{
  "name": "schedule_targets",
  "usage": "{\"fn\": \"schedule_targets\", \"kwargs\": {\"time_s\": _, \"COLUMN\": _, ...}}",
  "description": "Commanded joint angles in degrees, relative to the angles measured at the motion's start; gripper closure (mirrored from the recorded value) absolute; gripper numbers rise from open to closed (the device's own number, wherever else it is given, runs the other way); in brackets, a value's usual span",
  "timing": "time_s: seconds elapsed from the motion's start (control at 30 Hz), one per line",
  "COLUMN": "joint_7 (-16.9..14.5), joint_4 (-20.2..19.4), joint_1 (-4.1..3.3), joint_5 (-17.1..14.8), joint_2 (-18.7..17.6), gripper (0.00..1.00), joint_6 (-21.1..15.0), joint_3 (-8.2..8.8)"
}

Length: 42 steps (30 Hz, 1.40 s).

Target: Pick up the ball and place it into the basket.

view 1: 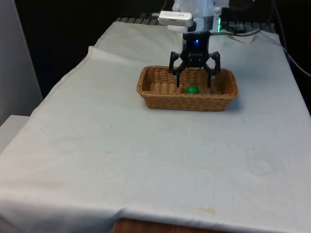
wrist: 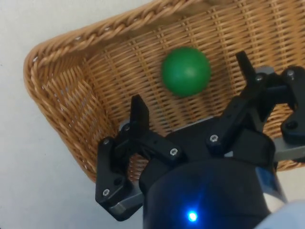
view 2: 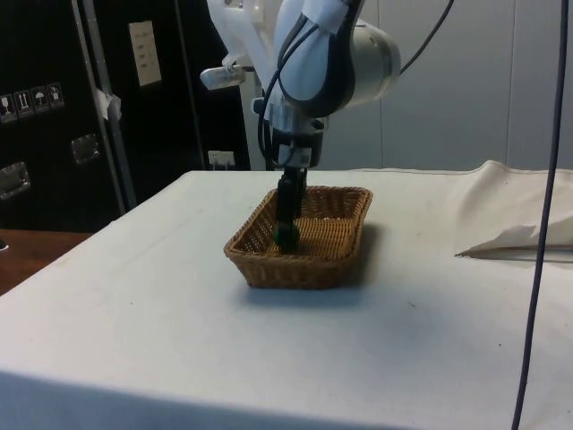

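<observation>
So the ball sits loose on the basket floor between the spread fingers, untouched. Side view mostly hides it behind them.

Paper sheet, side view's upper left, on dark cabinet: print not readable.
Small pictogram labels, far left: symbols seen, no legible words.

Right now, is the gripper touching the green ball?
Apart. In the wrist view the gripper has its jaws spread wide, and bare wicker of the basket shows between each fingertip and the green ball, which lies free on the basket floor.
</observation>
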<state>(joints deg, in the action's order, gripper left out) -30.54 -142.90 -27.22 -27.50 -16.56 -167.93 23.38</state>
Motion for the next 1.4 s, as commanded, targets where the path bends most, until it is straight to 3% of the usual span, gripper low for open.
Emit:
{"fn": "schedule_targets", "kwargs": {"time_s": 0.0, "joint_7": -0.8, "joint_4": -0.11, "joint_1": 0.57, "joint_5": -0.86, "joint_2": 0.8, "gripper": 0.0, "joint_6": 0.23, "joint_3": -0.8}}
{"fn": "schedule_targets", "kwargs": {"time_s": 0.1, "joint_7": -0.74, "joint_4": -0.11, "joint_1": 0.57, "joint_5": -0.8, "joint_2": 0.8, "gripper": 0.0, "joint_6": 0.23, "joint_3": -0.74}}
{"fn": "schedule_targets", "kwargs": {"time_s": 0.2, "joint_7": 0.4, "joint_4": 0.06, "joint_1": -0.34, "joint_5": 0.46, "joint_2": 1.43, "gripper": 0.0, "joint_6": 0.74, "joint_3": 0.46}}
{"fn": "schedule_targets", "kwargs": {"time_s": 0.23, "joint_7": 0.0, "joint_4": 0.29, "joint_1": 0.0, "joint_5": 0.0, "joint_2": 0.57, "gripper": 0.0, "joint_6": 0.17, "joint_3": 0.0}}
{"fn": "schedule_targets", "kwargs": {"time_s": 0.3, "joint_7": 0.74, "joint_4": 0.17, "joint_1": -0.57, "joint_5": 0.92, "joint_2": 2.01, "gripper": 0.0, "joint_6": 1.09, "joint_3": 0.74}}
{"fn": "schedule_targets", "kwargs": {"time_s": 0.47, "joint_7": 1.83, "joint_4": 0.34, "joint_1": -0.74, "joint_5": 2.35, "joint_2": 4.24, "gripper": 0.0, "joint_6": 2.29, "joint_3": 0.97}}
{"fn": "schedule_targets", "kwargs": {"time_s": 0.5, "joint_7": 2.01, "joint_4": 0.46, "joint_1": -0.74, "joint_5": 2.69, "joint_2": 4.64, "gripper": 0.0, "joint_6": 2.69, "joint_3": 0.92}}
{"fn": "schedule_targets", "kwargs": {"time_s": 0.53, "joint_7": 0.63, "joint_4": 0.34, "joint_1": -0.06, "joint_5": 1.09, "joint_2": 5.16, "gripper": 0.0, "joint_6": 2.41, "joint_3": 0.0}}
{"fn": "schedule_targets", "kwargs": {"time_s": 0.57, "joint_7": 2.12, "joint_4": 0.57, "joint_1": -0.74, "joint_5": 2.98, "joint_2": 5.04, "gripper": 0.0, "joint_6": 2.98, "joint_3": 0.92}}
{"fn": "schedule_targets", "kwargs": {"time_s": 0.73, "joint_7": 3.27, "joint_4": 1.43, "joint_1": -0.34, "joint_5": 5.67, "joint_2": 7.28, "gripper": 0.0, "joint_6": 5.04, "joint_3": 0.8}}
{"fn": "schedule_targets", "kwargs": {"time_s": 0.77, "joint_7": 2.18, "joint_4": 1.2, "joint_1": -0.06, "joint_5": 4.18, "joint_2": 7.96, "gripper": 0.0, "joint_6": 4.76, "joint_3": 0.0}}
{"fn": "schedule_targets", "kwargs": {"time_s": 0.9, "joint_7": 3.72, "joint_4": 2.46, "joint_1": -0.23, "joint_5": 7.28, "joint_2": 8.19, "gripper": 0.0, "joint_6": 6.47, "joint_3": 1.03}}
{"fn": "schedule_targets", "kwargs": {"time_s": 1.03, "joint_7": 3.84, "joint_4": 3.32, "joint_1": -0.17, "joint_5": 8.19, "joint_2": 8.25, "gripper": 0.0, "joint_6": 7.28, "joint_3": 1.26}}
{"fn": "schedule_targets", "kwargs": {"time_s": 1.07, "joint_7": 2.58, "joint_4": 3.09, "joint_1": 0.0, "joint_5": 6.47, "joint_2": 8.94, "gripper": 0.0, "joint_6": 7.05, "joint_3": 0.57}}
{"fn": "schedule_targets", "kwargs": {"time_s": 1.1, "joint_7": 3.9, "joint_4": 3.55, "joint_1": -0.17, "joint_5": 8.42, "joint_2": 8.25, "gripper": 0.0, "joint_6": 7.45, "joint_3": 1.32}}
{"fn": "schedule_targets", "kwargs": {"time_s": 1.33, "joint_7": 4.01, "joint_4": 4.87, "joint_1": -0.11, "joint_5": 10.49, "joint_2": 8.08, "gripper": 0.0, "joint_6": 8.54, "joint_3": 1.72}}
{"fn": "schedule_targets", "kwargs": {"time_s": 1.37, "joint_7": 2.69, "joint_4": 4.47, "joint_1": 0.06, "joint_5": 8.54, "joint_2": 8.94, "gripper": 0.0, "joint_6": 8.25, "joint_3": 0.97}}
